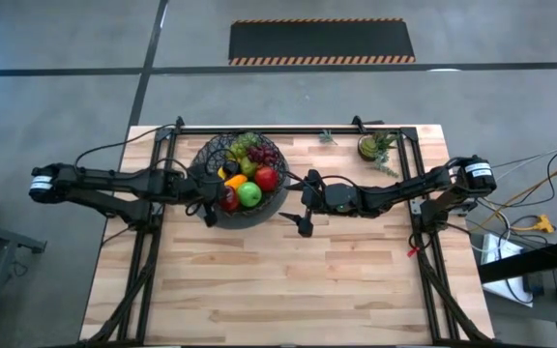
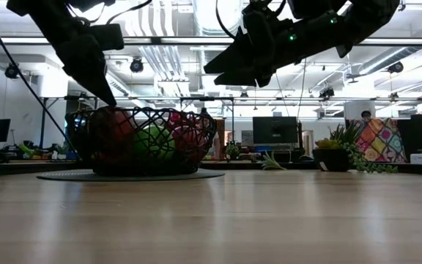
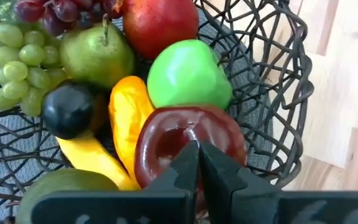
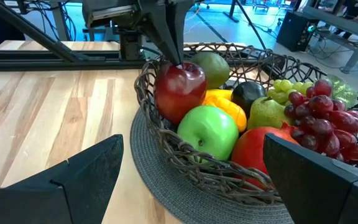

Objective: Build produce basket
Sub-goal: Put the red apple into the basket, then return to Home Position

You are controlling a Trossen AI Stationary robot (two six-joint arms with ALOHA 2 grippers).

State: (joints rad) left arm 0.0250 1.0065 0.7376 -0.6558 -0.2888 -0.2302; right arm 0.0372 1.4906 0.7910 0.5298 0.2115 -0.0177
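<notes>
- High view: the round black wire-mesh basket (image 1: 241, 179) is seen at about eleven o'clock from the table's centre, filled with small fruit pieces (image 1: 248, 174). The left gripper (image 1: 222, 193) is placed at the basket's seven o'clock rim; the right gripper (image 1: 298, 206) hangs just beside the basket, at its four o'clock. No fruit is seen lying loose on the light wooden table (image 1: 288, 290).
- Low view: the basket is shown standing on a dark round mat (image 2: 123, 175).
- Left wrist view: the left fingers are pressed together, tips resting on the dark red apple (image 3: 188, 140), with nothing gripped.
- Right wrist view: the right fingers are spread wide and empty; the green apple (image 4: 211, 133) and dark red grapes (image 4: 325, 118) lie inside.
- The filling is judged essentially complete; only withdrawal of the arms seems left.
</notes>
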